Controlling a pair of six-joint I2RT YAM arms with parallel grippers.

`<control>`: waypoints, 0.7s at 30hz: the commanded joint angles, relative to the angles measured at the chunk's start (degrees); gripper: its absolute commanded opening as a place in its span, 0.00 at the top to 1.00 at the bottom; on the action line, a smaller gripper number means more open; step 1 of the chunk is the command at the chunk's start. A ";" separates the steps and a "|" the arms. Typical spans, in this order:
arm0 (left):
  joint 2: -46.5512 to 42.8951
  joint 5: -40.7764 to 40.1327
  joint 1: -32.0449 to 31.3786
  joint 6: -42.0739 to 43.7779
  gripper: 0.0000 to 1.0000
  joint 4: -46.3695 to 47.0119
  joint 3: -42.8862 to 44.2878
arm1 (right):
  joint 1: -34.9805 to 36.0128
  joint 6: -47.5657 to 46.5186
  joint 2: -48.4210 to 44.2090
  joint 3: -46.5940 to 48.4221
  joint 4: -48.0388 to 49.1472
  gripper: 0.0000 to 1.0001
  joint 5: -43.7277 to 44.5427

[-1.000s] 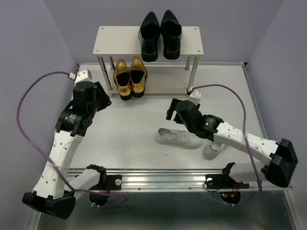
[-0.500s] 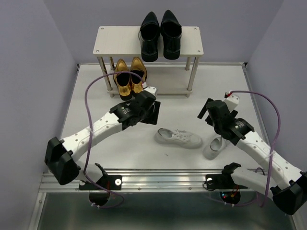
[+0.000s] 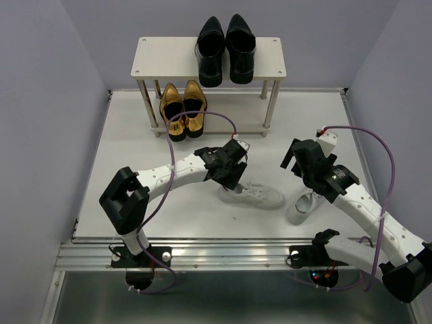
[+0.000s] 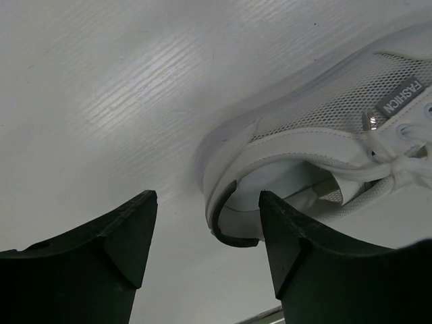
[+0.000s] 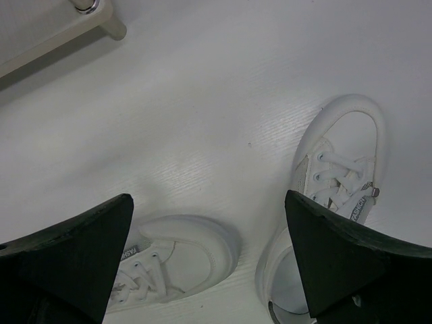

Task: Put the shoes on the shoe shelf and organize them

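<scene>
White lace-up sneaker [image 3: 251, 194]: on the white tabletop [image 3: 135, 169] toward its near edge, second white sneaker [image 3: 302, 206] beside it.
Handling: probably light, soft mesh; the stiffer heel rim suits a pinch.
Left gripper [image 4: 206, 200]: fingers apart, at its heel.
Right gripper [image 5: 208, 197]: fingers wide apart, empty.

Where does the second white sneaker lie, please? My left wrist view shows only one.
Observer: The second sneaker lies on the table, just right of the first sneaker.
Operator: Thanks. Is the right tool holding it?
Observer: No, the right tool hangs open above both sneakers, empty.
Operator: Which shelf spots are taken?
Observer: The black dress shoes fill the middle of the shoe shelf top board; the gold loafers sit on the lower board, at its left.
</scene>
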 commanded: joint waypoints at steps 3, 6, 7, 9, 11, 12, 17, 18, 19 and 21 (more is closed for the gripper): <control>1.70 0.49 0.04 2.44 0.32 -0.54 2.11 | -0.40 -1.06 -0.05 2.44 -0.19 0.00 0.93; 2.84 0.67 -0.05 2.53 0.45 -0.19 2.02 | -0.40 -0.97 0.65 2.62 -0.01 0.00 0.93; 3.11 0.49 -0.05 2.44 0.51 -0.19 2.11 | -0.40 -0.97 0.83 2.70 -0.10 0.00 0.75; 3.46 -0.73 0.04 1.48 0.83 -0.37 2.11 | -0.40 -0.97 1.01 2.88 -0.10 0.00 0.66; 3.02 -3.97 0.04 -0.88 1.00 -0.81 2.11 | -0.40 -1.06 1.10 3.14 -0.10 0.00 0.40; 1.80 -4.69 0.30 -1.77 1.00 -1.16 1.85 | -0.40 -1.15 1.18 3.23 -0.01 0.00 0.40; -4.61 -8.73 2.58 -11.86 1.00 -2.21 -2.45 | -0.40 -2.11 1.18 3.76 -0.01 0.00 1.19; -6.02 -9.78 3.02 -16.76 1.00 -2.56 -4.46 | -0.40 -2.29 1.18 3.85 0.16 0.00 1.28; -8.99 -9.88 3.46 -19.16 1.00 -2.74 -5.44 | -0.40 -2.38 1.36 3.93 0.34 0.00 1.19; -12.10 -10.23 4.34 -24.28 1.00 -2.65 -8.52 | -0.40 -2.64 1.89 3.76 0.69 0.00 0.67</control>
